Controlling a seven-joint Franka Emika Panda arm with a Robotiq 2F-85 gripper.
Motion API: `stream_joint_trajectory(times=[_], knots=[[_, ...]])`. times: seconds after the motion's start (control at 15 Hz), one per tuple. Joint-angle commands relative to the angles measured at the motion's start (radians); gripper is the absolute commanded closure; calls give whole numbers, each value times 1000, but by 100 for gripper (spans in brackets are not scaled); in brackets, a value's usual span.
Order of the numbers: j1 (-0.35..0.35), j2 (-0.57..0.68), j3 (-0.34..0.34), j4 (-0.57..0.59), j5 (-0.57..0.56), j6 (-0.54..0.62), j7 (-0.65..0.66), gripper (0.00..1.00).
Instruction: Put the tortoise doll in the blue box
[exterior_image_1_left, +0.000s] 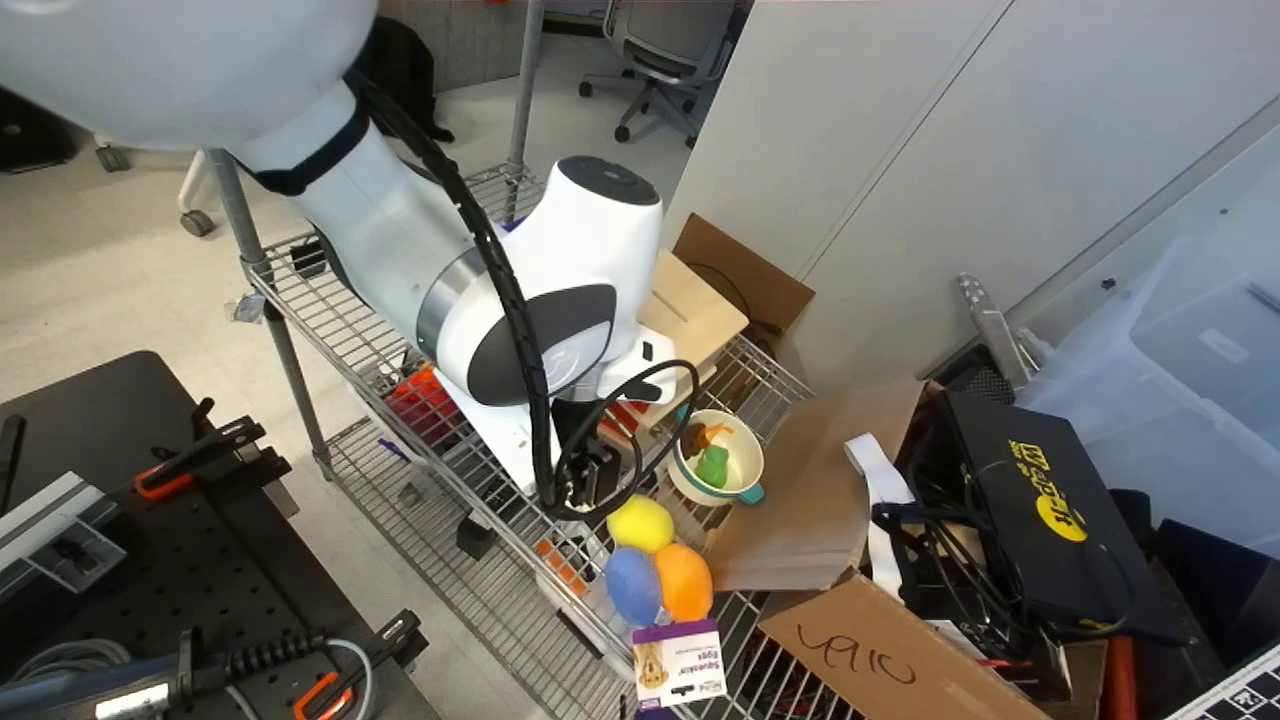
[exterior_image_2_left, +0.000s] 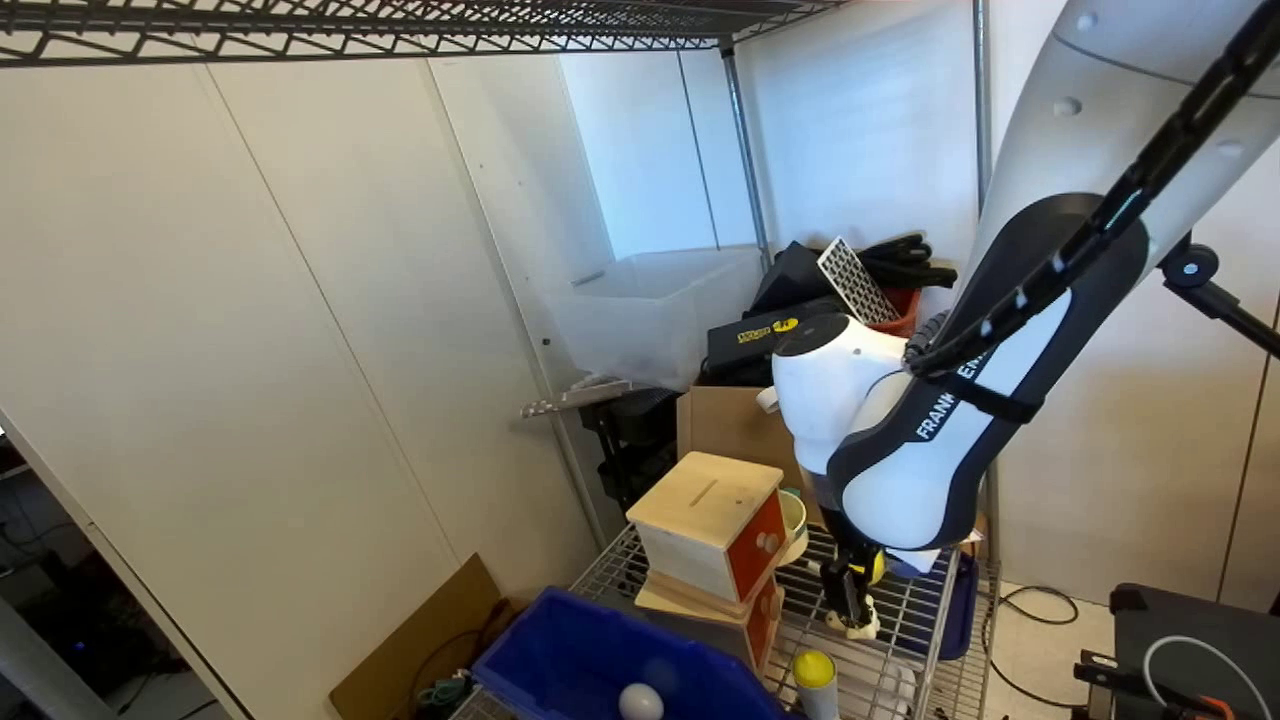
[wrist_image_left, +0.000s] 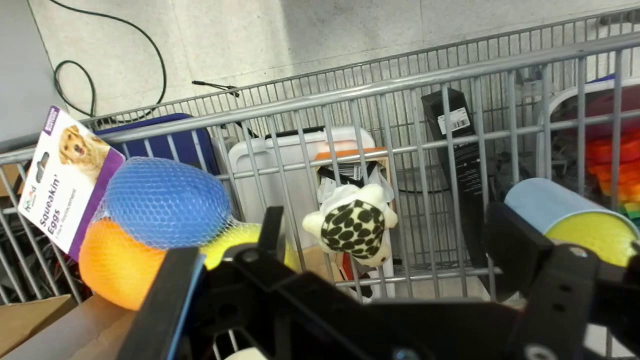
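Your claw (wrist_image_left: 386, 222) gapes over tortoise doll (wrist_image_left: 352, 226) near wire shelf's long edge (wrist_image_left: 350, 95): likely light, squashy; take it mid-shell.

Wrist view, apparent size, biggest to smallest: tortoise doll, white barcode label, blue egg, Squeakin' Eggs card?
1. blue egg and Squeakin' Eggs card: too alike to rank
2. tortoise doll
3. white barcode label
Seen through the wire shelf, the label is probably farther off, which shrinks it.
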Motion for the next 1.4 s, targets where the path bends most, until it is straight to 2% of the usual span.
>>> stream_joint_trajectory(times=[0.0,0.53,0.8,1.07,1.13,1.33], knots=[[15,46,-21,33,-10,18,21,0],[25,101,-30,87,-15,17,24,0],[11,111,-12,110,8,13,1,0],[-9,97,21,103,12,4,-85,0],[9,101,-3,98,6,-1,-40,0],[9,101,6,98,6,-1,-61,0]])
